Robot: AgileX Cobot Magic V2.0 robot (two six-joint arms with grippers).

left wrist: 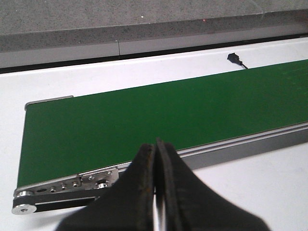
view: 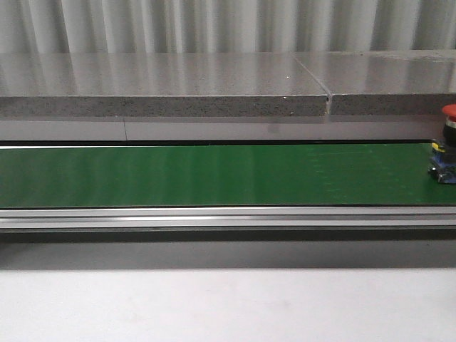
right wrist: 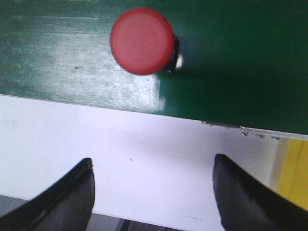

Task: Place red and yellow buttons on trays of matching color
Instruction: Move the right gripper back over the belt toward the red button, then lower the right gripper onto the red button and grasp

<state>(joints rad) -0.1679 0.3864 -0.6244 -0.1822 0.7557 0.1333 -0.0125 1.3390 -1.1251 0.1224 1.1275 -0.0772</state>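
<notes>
Left gripper [left wrist: 156, 192] fingers pressed together, right gripper [right wrist: 153, 192] fingers spread wide, both empty

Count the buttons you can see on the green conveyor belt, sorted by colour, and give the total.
Red button: 1, on the green belt at its right end.
Yellow buttons: 0 in view.
Total: 1

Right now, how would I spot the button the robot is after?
Find the long green belt running across the table. Follow it to its far right end, where the red button stands on a blue and yellow base. Nothing else sits on the belt.
</notes>
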